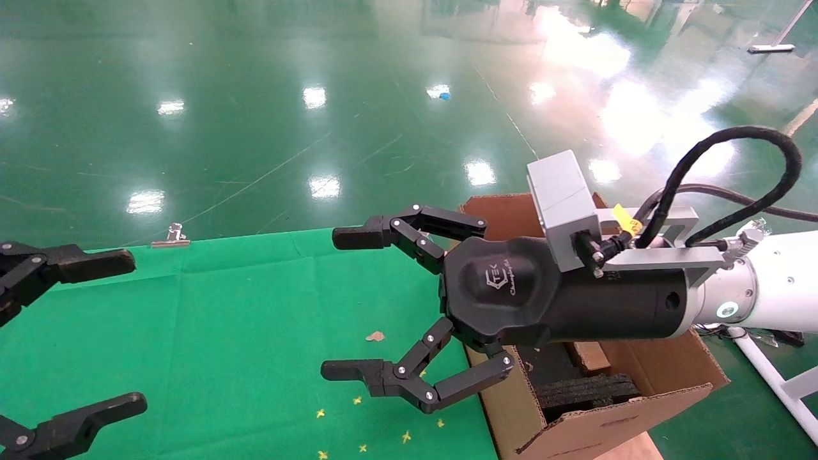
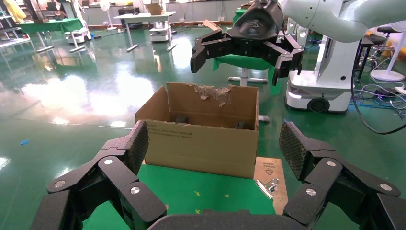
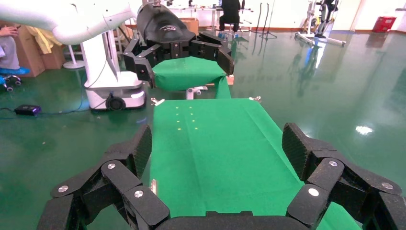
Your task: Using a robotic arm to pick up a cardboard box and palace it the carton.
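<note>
Both the right gripper [image 1: 339, 303], hanging spread and empty over the green table [image 1: 243, 332] beside the carton [image 1: 645, 377], and the left gripper [image 1: 128, 332] are open; the cardboard box is visible at the table's right end.

Table surface: a wide stretch of green cloth [image 1: 243, 319] is left bare between the two grippers; only small scraps and yellow flecks are seen on it.
Right gripper [image 1: 345, 303]: held above the cloth with its fingers spread wide, just beside the carton; the air over the carton's near side is taken up by its body.
Left gripper [image 1: 115, 332]: held apart at the cloth's left edge, fingers spread wide, well clear of the right gripper.
Carton [image 2: 201, 143]: stood at the table's right end, its top open; upright flaps, one torn ragged, are raised around the opening.
Carton interior: partly filled by black foam inserts [image 1: 585, 390].
Metal clip [image 1: 171, 236]: fixed at the cloth's far edge.
</note>
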Available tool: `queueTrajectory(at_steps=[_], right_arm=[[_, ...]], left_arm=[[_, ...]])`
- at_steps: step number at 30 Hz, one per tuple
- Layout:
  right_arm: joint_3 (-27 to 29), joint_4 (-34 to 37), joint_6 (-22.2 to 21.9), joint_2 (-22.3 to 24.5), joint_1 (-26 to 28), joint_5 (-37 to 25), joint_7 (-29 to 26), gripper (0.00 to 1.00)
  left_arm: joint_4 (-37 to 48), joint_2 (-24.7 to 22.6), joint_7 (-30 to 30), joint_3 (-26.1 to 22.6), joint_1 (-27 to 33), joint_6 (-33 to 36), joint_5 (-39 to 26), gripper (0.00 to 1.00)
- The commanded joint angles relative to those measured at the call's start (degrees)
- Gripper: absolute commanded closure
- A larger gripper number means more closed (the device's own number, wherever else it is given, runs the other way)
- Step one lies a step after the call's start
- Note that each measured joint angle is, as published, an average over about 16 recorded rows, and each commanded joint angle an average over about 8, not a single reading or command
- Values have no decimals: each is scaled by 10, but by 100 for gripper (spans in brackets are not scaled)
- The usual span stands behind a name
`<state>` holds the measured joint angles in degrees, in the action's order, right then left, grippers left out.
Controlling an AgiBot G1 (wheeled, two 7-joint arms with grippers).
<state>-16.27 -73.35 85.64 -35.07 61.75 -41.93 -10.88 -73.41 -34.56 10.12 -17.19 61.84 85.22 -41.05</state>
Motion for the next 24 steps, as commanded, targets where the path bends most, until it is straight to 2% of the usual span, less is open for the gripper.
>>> queueTrajectory(at_steps=[1, 24], right_arm=[[0, 0, 0, 0, 0, 0, 0, 0], [-1, 1, 0, 0, 1, -1, 0, 0]], left_arm=[[0, 0, 0, 0, 0, 0, 0, 0], [0, 0, 0, 0, 0, 0, 0, 0]])
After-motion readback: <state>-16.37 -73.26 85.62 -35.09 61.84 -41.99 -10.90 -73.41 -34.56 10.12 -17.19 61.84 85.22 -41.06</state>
